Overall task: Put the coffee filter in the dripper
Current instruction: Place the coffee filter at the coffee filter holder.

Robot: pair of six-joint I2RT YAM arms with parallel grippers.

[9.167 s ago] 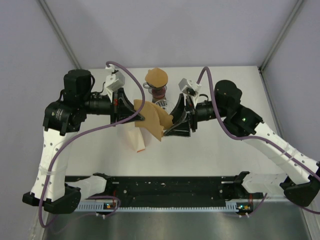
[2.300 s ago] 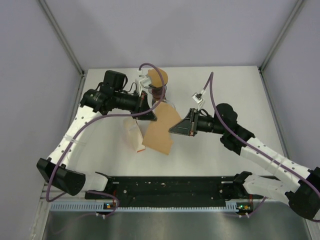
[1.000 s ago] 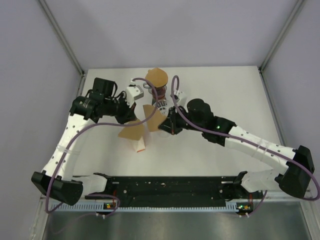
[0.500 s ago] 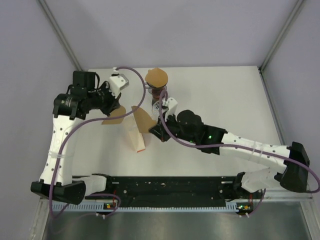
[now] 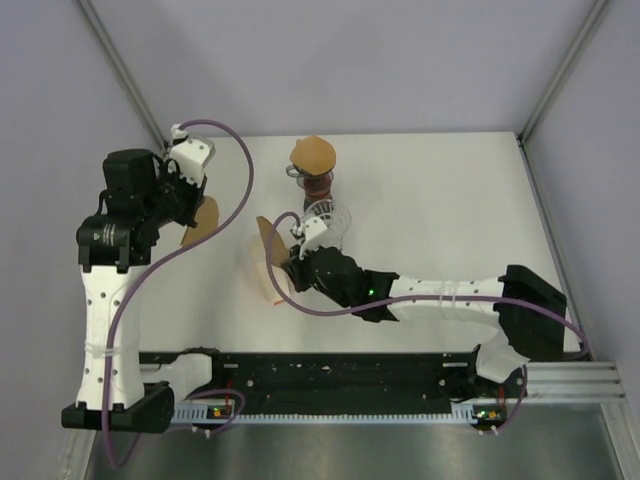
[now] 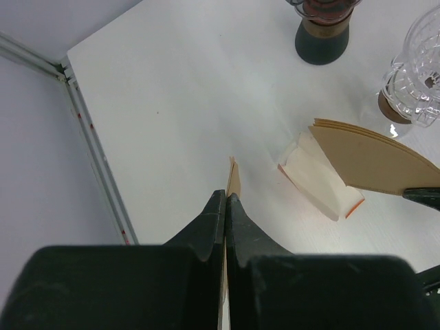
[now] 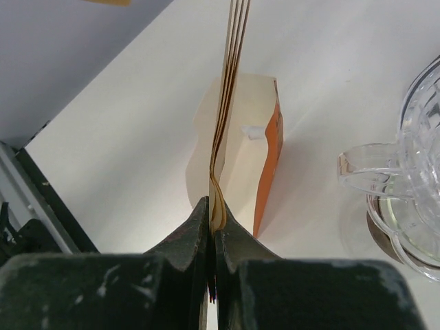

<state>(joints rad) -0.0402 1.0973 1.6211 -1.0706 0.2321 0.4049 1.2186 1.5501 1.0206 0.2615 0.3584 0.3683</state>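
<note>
Brown paper is the weak point at this moment. The single coffee filter (image 6: 234,180) is pinched only at its edge by the left gripper (image 6: 225,205), whose fingers are pressed together on it. It hangs above the left part of the table (image 5: 440,200), well apart from the glass dripper (image 6: 418,62). I think such a thin sheet can slide out or fold over if the arm swings fast. The filter is also flat and closed, so it may lie across the rim of the dripper and not sit down inside the cone. The right gripper (image 7: 212,206) is clamped on a stack of several filters (image 7: 232,82), just above the white and orange packet (image 7: 251,148). Its arm lies between the left gripper and the dripper, so a direct path for the left arm can bring a collision, or can brush the stack and pull sheets loose. The dripper looks light, so a push from the side can tip it or move it.
</note>
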